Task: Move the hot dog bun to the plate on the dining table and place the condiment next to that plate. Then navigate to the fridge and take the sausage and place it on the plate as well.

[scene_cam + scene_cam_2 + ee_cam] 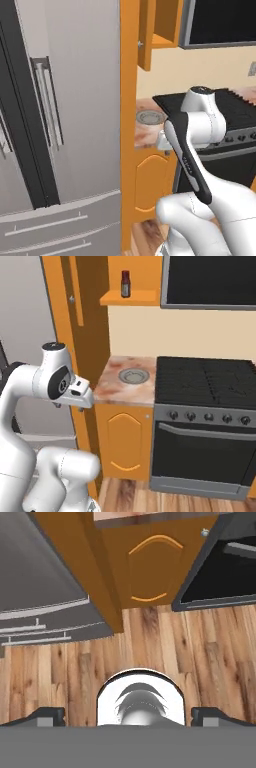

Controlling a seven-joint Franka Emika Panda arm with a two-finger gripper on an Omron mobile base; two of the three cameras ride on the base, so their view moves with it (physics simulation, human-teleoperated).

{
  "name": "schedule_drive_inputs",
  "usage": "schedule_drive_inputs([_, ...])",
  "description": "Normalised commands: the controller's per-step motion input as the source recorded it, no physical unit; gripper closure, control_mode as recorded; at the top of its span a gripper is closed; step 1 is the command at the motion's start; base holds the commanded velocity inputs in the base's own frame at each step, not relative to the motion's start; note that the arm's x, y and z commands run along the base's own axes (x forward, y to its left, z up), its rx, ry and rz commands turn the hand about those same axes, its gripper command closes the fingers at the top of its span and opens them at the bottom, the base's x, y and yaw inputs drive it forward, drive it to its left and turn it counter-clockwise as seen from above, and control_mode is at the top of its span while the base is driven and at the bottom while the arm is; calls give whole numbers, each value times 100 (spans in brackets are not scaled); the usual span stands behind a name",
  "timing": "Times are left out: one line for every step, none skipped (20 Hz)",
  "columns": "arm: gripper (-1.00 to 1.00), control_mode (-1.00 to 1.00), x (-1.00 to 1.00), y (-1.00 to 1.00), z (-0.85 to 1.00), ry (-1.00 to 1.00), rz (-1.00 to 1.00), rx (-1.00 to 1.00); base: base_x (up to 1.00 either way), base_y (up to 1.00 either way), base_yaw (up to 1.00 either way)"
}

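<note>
The fridge is a tall grey steel one with long vertical bar handles, its doors shut, at the left of the left base view. Its lower drawers lie at the upper left of the hand view. My gripper points down at the wooden floor, open, its two dark fingertips wide apart with nothing between them. My hand hangs in front of the orange cabinet, right of the fridge. The hot dog bun, plate, dining table and sausage are out of view.
An orange panel separates the fridge from a marbled counter with a small grey dish. A black stove and oven stand to the right. A small dark bottle sits on a high shelf. Wooden floor lies below.
</note>
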Motion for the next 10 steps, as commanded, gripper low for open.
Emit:
schedule_drive_inputs([-100, 100, 0, 0, 0, 0, 0, 0, 18, -85, 26])
schedule_drive_inputs([-100, 100, 0, 0, 0, 0, 0, 0, 16, -90, 24])
schedule_drive_inputs([-100, 100, 0, 0, 0, 0, 0, 0, 24, -86, 21])
schedule_drive_inputs([-100, 100, 0, 0, 0, 0, 0, 0, 34, -74, 19])
schedule_drive_inputs([-100, 100, 0, 0, 0, 0, 0, 0, 40, -62, 17])
schedule_drive_inputs([-100, 100, 0, 0, 0, 0, 0, 0, 60, -24, 9])
schedule_drive_inputs([-100, 100, 0, 0, 0, 0, 0, 0, 71, 0, 1])
schedule_drive_inputs([-100, 100, 0, 0, 0, 0, 0, 0, 81, 0, 0])
schedule_drive_inputs([-100, 100, 0, 0, 0, 0, 0, 0, 83, 0, 0])
schedule_drive_inputs([-100, 100, 0, 0, 0, 0, 0, 0, 81, 0, 0])
